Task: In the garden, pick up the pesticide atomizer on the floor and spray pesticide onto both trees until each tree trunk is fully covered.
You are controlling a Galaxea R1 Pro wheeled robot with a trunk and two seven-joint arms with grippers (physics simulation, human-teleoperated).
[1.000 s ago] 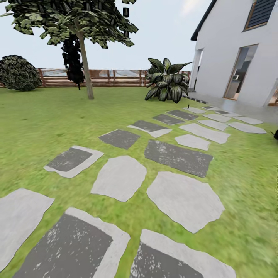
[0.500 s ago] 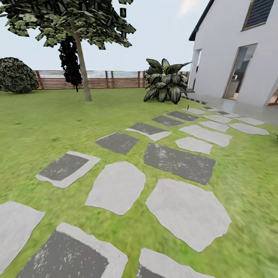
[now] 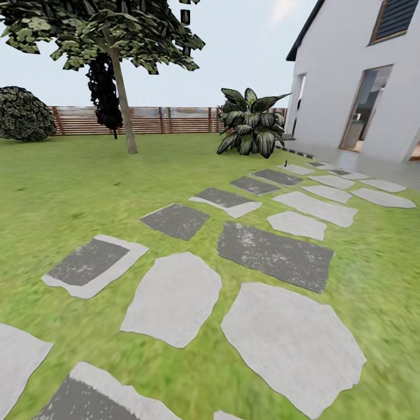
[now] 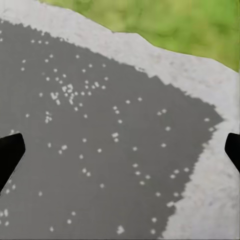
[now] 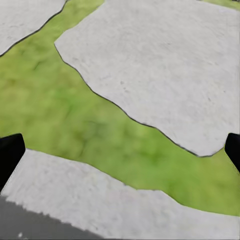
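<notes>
Tree (image 3: 123,105) beyond paving slabs (image 3: 175,297); claws spread, empty

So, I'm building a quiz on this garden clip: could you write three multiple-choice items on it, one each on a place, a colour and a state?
1. Where does the tree stand?
A. on the lawn before the fence
B. against the house
C. on the paving slabs

2. What colour is the house wall?
A. brown
B. white
C. green

3. How are the left gripper's fingers?
A. shut on a bottle
B. shut, empty
C. apart, empty

Key: 1 A, trunk rises from grass with slats behind. 2 B, plain white render. 3 C, tips at opposite edges, slab between.
</notes>
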